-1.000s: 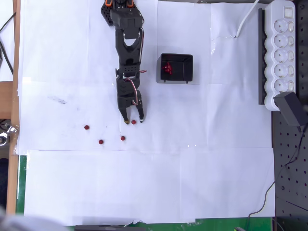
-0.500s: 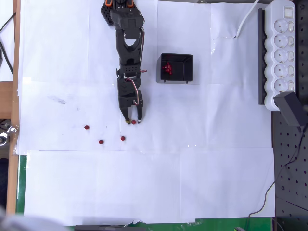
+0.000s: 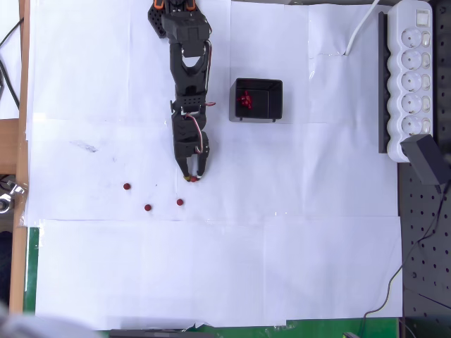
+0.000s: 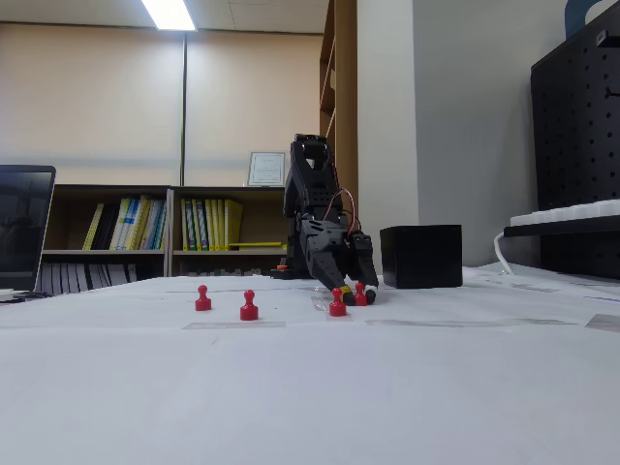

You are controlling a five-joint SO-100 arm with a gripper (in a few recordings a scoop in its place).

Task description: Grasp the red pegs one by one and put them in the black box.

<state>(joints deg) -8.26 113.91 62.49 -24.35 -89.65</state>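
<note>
My black gripper point(image 3: 192, 177) points down at the white paper, shut on one red peg point(image 3: 193, 179) that still touches the sheet. In the fixed view this peg point(image 4: 359, 294) sits between the fingertips of the gripper point(image 4: 356, 291). Three more red pegs stand loose on the paper to the left and lower left point(image 3: 127, 186) point(image 3: 147, 208) point(image 3: 180, 202); they are upright in the fixed view point(image 4: 202, 298) point(image 4: 249, 306) point(image 4: 337, 303). The black box point(image 3: 269, 103) lies up and right of the gripper, with red pegs point(image 3: 244, 100) inside at its left. The box point(image 4: 420, 256) stands behind and right of the arm.
A white power strip point(image 3: 412, 70) and a black adapter point(image 3: 426, 158) lie along the right edge, with a black pegboard point(image 3: 426, 246) below them. A laptop point(image 4: 24, 228) stands at the far left of the fixed view. White paper point(image 3: 225, 267) covers the table.
The gripper's fingers have closed from wide open around the red peg under them. The arm has hardly moved, and the three loose pegs stay in place.
</note>
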